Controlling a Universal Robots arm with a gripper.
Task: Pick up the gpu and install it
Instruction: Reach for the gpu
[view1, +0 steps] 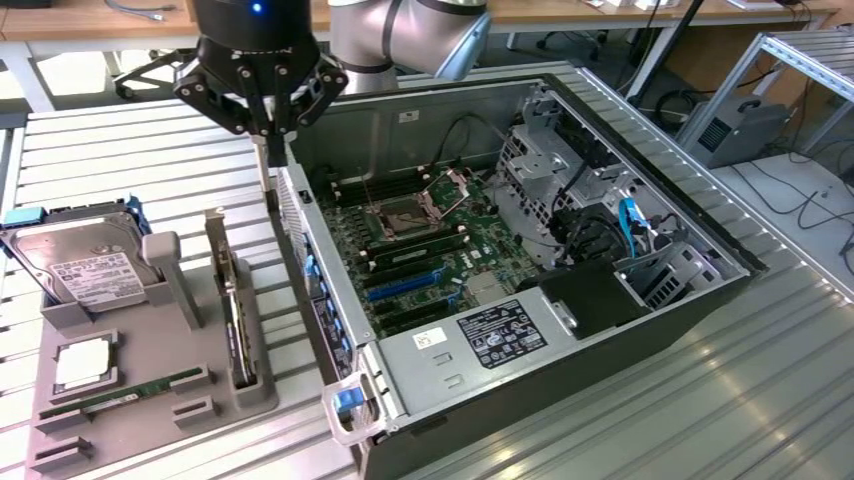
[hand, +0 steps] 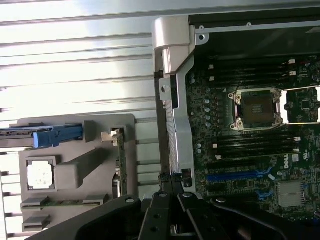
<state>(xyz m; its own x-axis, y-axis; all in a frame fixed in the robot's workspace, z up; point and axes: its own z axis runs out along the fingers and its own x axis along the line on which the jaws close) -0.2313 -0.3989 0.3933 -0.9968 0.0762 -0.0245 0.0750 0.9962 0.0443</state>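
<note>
On the grey moulded holder tray (view1: 140, 440) nearest stand one slim green RAM stick (view1: 127, 393), one square silver processor (view1: 83, 362), one boxy silver hard drive (view1: 80, 265) and one thin dark gpu card (view1: 239, 320), edge-on with its lower edge hidden in a slot, while beyond, the black gripper (view1: 275, 155), top cut off, hangs clenched on nothing visible over the open black computer case (view1: 561, 370).

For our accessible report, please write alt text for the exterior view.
The robot's shut pincer hangs above the edge of an open computer case. The gpu stands on edge in a grey tray at the exterior view's left.
</note>
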